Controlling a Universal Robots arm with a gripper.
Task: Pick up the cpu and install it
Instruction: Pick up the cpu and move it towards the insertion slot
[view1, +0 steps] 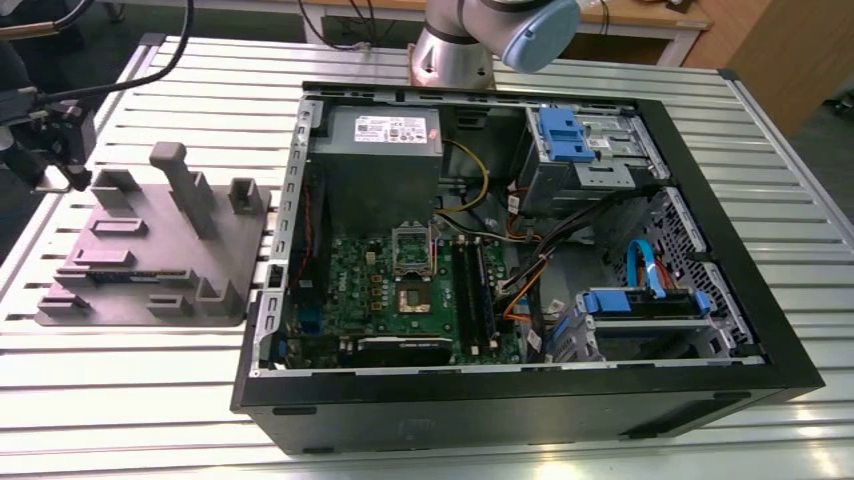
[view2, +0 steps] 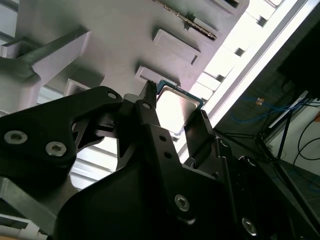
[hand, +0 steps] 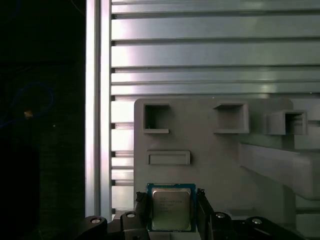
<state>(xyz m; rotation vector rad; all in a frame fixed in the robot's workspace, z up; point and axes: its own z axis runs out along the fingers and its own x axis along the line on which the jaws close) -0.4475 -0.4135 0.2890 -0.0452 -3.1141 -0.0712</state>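
Gripping a small, flat, square cpu with silvery-grey metal top (hand: 171, 204) in the black two-fingered claw (hand: 171, 212), fingers (hand: 141, 209) against two opposite edges. Held over the grey plastic fixture tray with upright posts (hand: 225, 165), on the ribbed metal tabletop (view1: 134, 400). Well apart from the open black computer case (view1: 534, 420).

The cpu (hand: 171, 209) is seen in both wrist views as a small flat square chip, with a silvery-grey metal top framed by a thin blue-green border. It is clasped on two opposite edges by the gripper (hand: 171, 201), its metal top turned toward the cameras. It is placed over a corner of the grey fixture tray (hand: 215, 150).
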